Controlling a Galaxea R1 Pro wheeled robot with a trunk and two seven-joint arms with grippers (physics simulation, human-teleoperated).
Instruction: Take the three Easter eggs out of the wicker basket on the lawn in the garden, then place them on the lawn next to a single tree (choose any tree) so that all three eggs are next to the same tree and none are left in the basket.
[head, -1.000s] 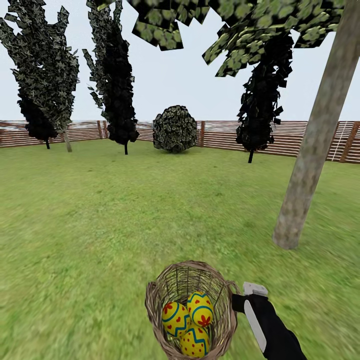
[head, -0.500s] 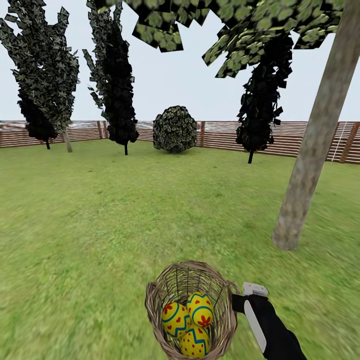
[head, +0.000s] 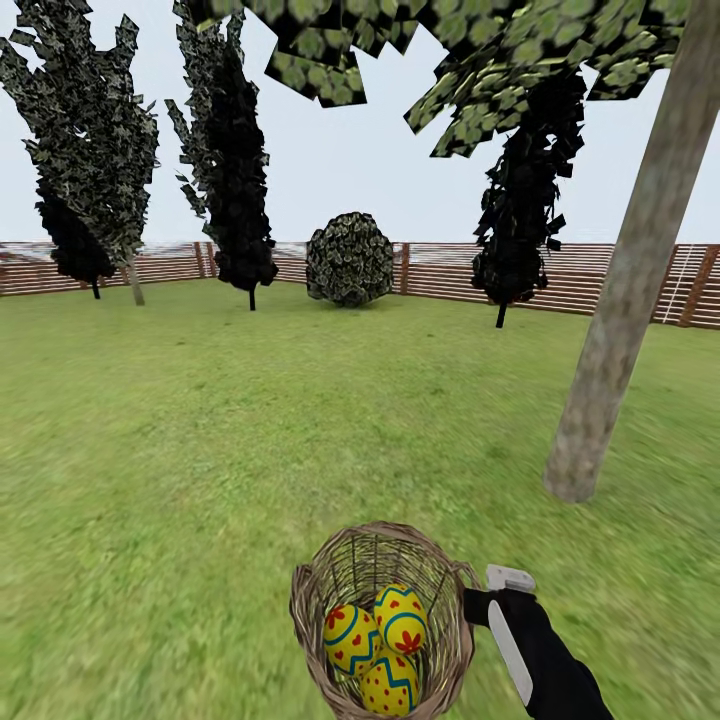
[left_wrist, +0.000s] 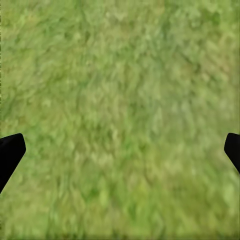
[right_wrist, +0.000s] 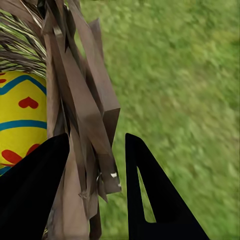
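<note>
- Holding the wicker basket (head: 381, 618) by its rim with the right gripper (head: 478, 606); jaws closed onto the woven wall, one finger inside, one outside, per right wrist view (right_wrist: 95, 155).
- Basket at bottom centre of head view, over the lawn (head: 200, 430); cannot tell whether resting on the grass or lifted.
- All three Easter eggs (head: 385, 645) inside the basket, yellow with blue zigzags and red marks, bunched together and touching: one at left (head: 350, 636), one at right (head: 402, 617), one nearest the camera (head: 390, 684).
- One egg visible inside the basket in right wrist view (right_wrist: 22, 120), just beside the inner finger.
- Left gripper (left_wrist: 120, 152): jaws spread wide, dark fingertips (left_wrist: 10, 155) at opposite edges of the frame, nothing between them, only grass beyond.
- Tree (head: 630, 270) with pale mottled trunk ahead and right of the basket, near, leaning; base on the grass, apart from the basket.
- Blocky green canopy (head: 450, 50) overhead.
- Further back: dark narrow trees (head: 225, 150), a round shrub (head: 349, 258), brown slat fence (head: 600, 275) along the far edge.
</note>
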